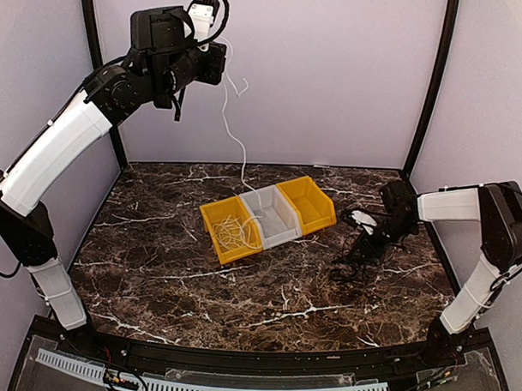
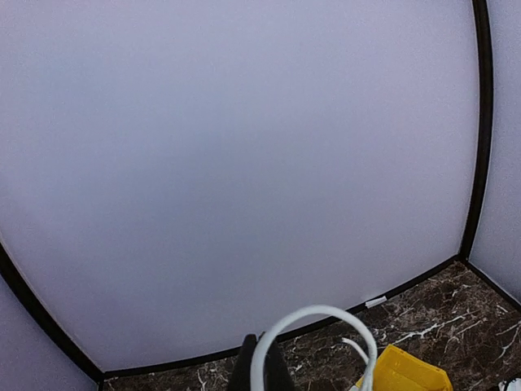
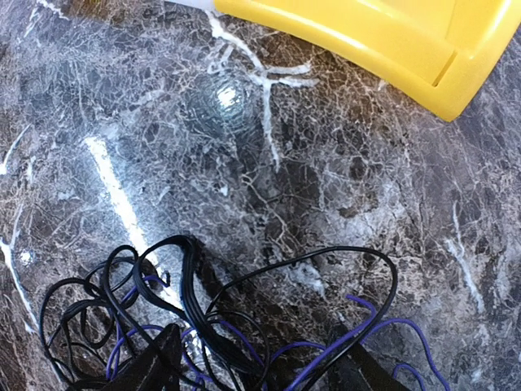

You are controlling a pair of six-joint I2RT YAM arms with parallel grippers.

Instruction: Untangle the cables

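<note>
Dark marble bench (image 1: 156,243). Left arm up high. Left claw (image 1: 221,67) pinched tight on white cable (image 2: 313,309). Cable hangs down to heap in left yellow bin (image 1: 210,228). Grey bin (image 1: 273,217) and other yellow bin (image 1: 308,201) just beside. Right claw (image 3: 254,368) low, fingers spread wide over black cables (image 3: 195,305) tangled on bench. Purple strand (image 3: 383,327) mixed in.
</note>
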